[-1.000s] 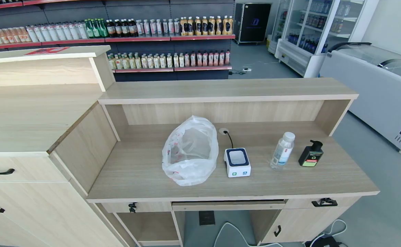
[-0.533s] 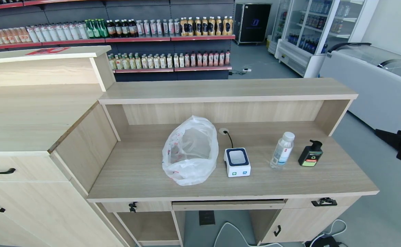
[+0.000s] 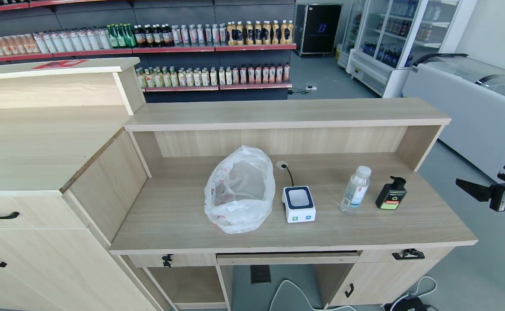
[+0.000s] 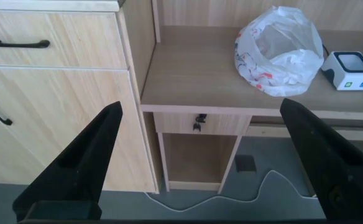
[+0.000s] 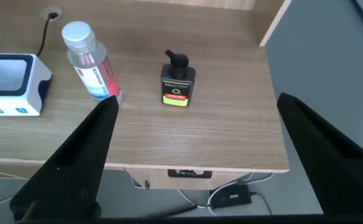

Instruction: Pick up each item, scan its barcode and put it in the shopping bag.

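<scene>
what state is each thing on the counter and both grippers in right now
shopping bag: lying on the counter, mouth open, looks empty
scanner: flat on the counter, cable attached
water bottle: upright, capped
pump bottle: upright
left gripper: open, empty
right gripper: open, empty

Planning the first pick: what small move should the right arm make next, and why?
Probably bring the right gripper in over the counter toward the pump bottle: the gripper hangs open and empty off the counter's right end, and that bottle stands nearest it, upright.

Wide-spread claw (image 4: pixel 200 104) — shopping bag (image 4: pixel 281 53) beside scanner (image 4: pixel 349 70)
</scene>
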You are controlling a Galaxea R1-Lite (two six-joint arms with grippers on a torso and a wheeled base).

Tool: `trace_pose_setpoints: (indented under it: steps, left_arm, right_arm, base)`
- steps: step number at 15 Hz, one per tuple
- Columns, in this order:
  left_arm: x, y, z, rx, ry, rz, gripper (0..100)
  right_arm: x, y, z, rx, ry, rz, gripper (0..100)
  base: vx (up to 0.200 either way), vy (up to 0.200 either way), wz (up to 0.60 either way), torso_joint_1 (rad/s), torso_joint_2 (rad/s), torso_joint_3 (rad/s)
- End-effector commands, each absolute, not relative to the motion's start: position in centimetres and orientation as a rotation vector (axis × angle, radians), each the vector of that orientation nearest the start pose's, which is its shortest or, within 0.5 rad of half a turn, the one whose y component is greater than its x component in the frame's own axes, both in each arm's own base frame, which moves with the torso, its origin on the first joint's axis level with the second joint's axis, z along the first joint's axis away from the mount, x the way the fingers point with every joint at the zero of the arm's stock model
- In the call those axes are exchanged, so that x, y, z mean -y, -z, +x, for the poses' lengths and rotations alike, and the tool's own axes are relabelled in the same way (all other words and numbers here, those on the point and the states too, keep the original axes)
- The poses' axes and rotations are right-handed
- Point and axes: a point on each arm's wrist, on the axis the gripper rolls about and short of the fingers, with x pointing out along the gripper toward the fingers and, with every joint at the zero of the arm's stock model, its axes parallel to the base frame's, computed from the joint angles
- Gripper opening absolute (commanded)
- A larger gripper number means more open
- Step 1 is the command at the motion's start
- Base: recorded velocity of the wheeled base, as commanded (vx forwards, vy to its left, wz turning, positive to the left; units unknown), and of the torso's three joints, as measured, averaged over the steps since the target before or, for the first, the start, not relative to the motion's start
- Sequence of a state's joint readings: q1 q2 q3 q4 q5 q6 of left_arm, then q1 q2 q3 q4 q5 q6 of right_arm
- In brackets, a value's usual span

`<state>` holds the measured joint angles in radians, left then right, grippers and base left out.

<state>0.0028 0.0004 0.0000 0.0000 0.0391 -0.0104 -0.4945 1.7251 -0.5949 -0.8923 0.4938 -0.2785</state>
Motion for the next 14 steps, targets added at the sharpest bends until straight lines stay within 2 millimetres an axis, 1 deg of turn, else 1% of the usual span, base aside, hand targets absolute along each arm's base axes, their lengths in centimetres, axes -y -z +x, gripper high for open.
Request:
trace_pose_setpoints:
  steps: [1, 4, 9, 12, 14]
  left_arm:
    - [-0.1, -7.5, -2.3, 0.000, -0.041, -0.011, 100]
    - [-0.1, -7.5, -2.3, 0.000, -0.043, -0.011, 100]
    - [-0.1, -7.5, -2.3, 0.000, -0.043, -0.011, 100]
    - [-0.1, -7.5, -2.3, 0.000, -0.043, -0.011, 100]
    - [-0.1, -7.5, -2.3, 0.000, -0.043, -0.011, 100]
  right_arm:
    - [14.2, -11.7, 27.5, -0.279, -0.037, -0.148, 100]
    - [14.6, -10.3, 29.0, -0.298, -0.055, -0.166, 100]
    - [14.4, -8.9, 31.9, -0.295, -0.101, -0.184, 100]
    - [13.7, -7.9, 33.8, -0.289, -0.142, -0.190, 100]
    - [12.6, -7.2, 34.8, -0.263, -0.202, -0.198, 100]
  base:
    - [0.000, 0.000, 0.00, 0.000, 0.00, 0.000]
    - [0.000, 0.000, 0.00, 0.000, 0.00, 0.000]
    - [0.000, 0.000, 0.00, 0.000, 0.00, 0.000]
    - [0.000, 0.000, 0.00, 0.000, 0.00, 0.000]
    - [0.000, 0.000, 0.00, 0.000, 0.00, 0.000]
